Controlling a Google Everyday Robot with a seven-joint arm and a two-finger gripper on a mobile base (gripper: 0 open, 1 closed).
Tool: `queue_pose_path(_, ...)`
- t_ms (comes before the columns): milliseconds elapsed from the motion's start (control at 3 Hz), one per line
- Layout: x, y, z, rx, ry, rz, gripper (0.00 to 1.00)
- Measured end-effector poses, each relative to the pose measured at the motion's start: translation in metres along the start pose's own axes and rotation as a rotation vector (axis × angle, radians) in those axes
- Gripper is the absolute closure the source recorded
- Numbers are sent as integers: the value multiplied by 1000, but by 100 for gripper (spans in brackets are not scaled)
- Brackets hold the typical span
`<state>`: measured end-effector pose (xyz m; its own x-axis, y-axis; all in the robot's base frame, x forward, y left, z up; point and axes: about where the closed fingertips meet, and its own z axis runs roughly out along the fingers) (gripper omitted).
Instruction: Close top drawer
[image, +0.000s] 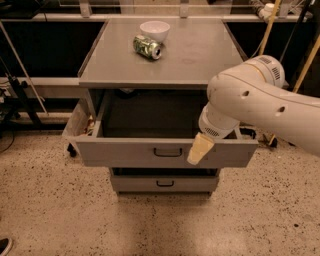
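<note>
Camera view: gripper (200, 148) at the front of the top drawer (120, 152), which stands pulled out.
Whether the gripper is clenched or released cannot be told; it lies just right of the black handle (168, 152), below the counter (200, 60).

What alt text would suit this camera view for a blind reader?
A grey cabinet's top drawer stands open, and a white robot arm holds its gripper at the drawer front, right of the black handle. A green can lies beside a white bowl on the cabinet top.
</note>
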<state>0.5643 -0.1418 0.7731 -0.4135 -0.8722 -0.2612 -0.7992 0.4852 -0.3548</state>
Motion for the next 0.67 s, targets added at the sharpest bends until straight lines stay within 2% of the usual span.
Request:
queue_pose_path(333,17,30,13,-56,-37,-28,0)
queue_pose_path(667,72,116,44,-187,-118,-73,0)
